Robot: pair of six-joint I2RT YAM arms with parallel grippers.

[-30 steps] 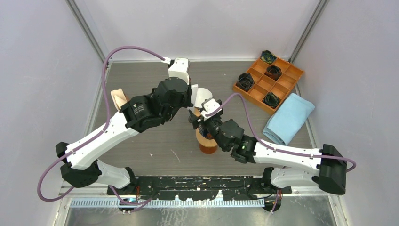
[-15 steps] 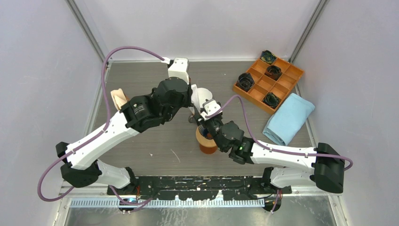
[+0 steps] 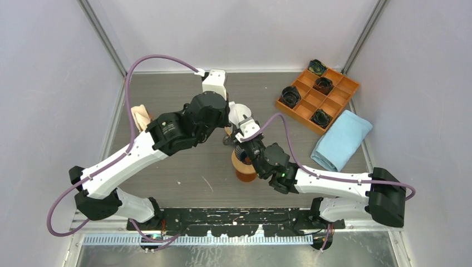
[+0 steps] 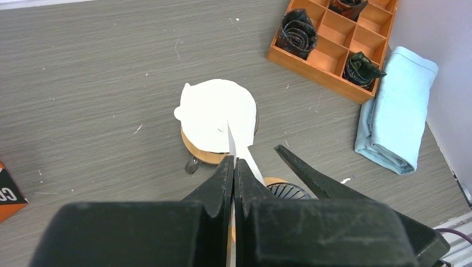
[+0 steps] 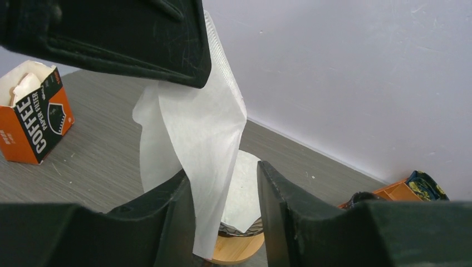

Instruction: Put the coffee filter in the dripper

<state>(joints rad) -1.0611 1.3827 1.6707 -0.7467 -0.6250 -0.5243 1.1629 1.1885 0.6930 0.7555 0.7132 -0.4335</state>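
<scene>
My left gripper (image 4: 234,161) is shut on the top edge of a white paper coffee filter (image 5: 195,133), which hangs down from it. The filter's lower part lies between the fingers of my right gripper (image 5: 222,172). It rests against the left finger (image 5: 167,222), with a gap to the right one. A dripper (image 4: 286,192) with a black ribbed cone and an orange-brown body (image 3: 245,167) stands just below the grippers. Behind it a second dripper on a wooden base (image 4: 195,147) has another white filter (image 4: 217,114) lying over it.
An orange "COFFEE FILTER" box (image 5: 33,117) stands at the left of the table (image 3: 140,117). At the back right are an orange compartment tray (image 3: 317,100) holding dark bundles and a folded light-blue cloth (image 3: 340,139).
My right gripper has crept up and left around the hanging filter, and its fingers have narrowed. The left gripper has kept its hold and shifted slightly.
</scene>
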